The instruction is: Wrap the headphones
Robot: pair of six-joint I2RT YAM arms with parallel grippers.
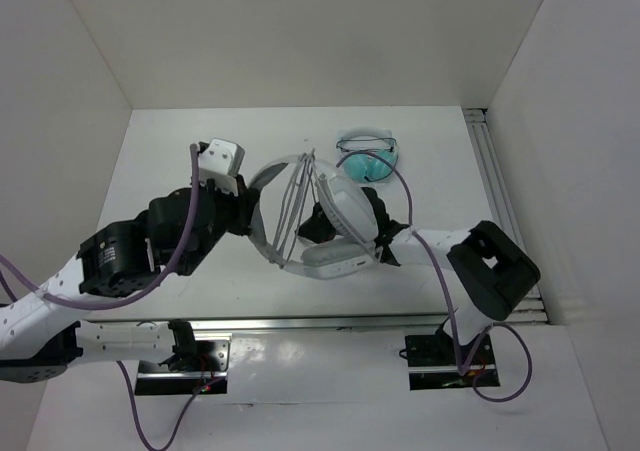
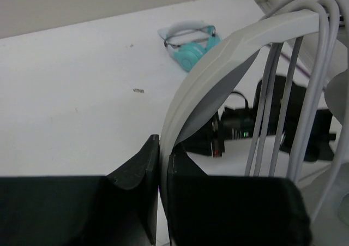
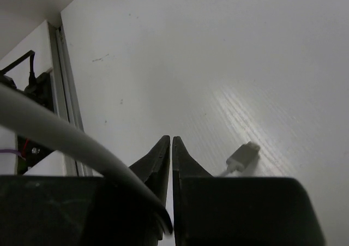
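At mid-bench, headphones [image 1: 345, 209]: large and light grey, held between my two hands, headband arc toward 9 o'clock, earcups [image 1: 335, 259] toward 3 o'clock.
Bench [image 1: 170, 161]: white, flat, walled on three sides.
Headband [image 2: 218, 60]: wide and pale. In the left wrist view it rises from my fingers and curves away toward 1 o'clock.
Left hand [image 1: 246, 211]: positioned at 9 o'clock of the headphones.
Left hand state: both fingers clamped on the headband, pressed against each face of it.
Cable [image 1: 292, 203]: thin and grey. Several strands run side by side across the headband opening, from its 12 o'clock end to its 6 o'clock end.
Right hand [image 1: 318, 223]: enters from 4 o'clock, black fingertips inside the headband opening, between the strands and the earcups.
Right hand state: fingers together, with only a hairline slit between them. One grey strand crosses in front of one finger near its base. I cannot tell whether it is pinched.
Plug [image 3: 242, 157]: small and pale, hanging in the air at 3 o'clock of my right fingertips, apart from them.
Teal headphones [image 1: 368, 159]: smaller pair, on the bench at 1 o'clock of the grey pair, near the upper earcup.
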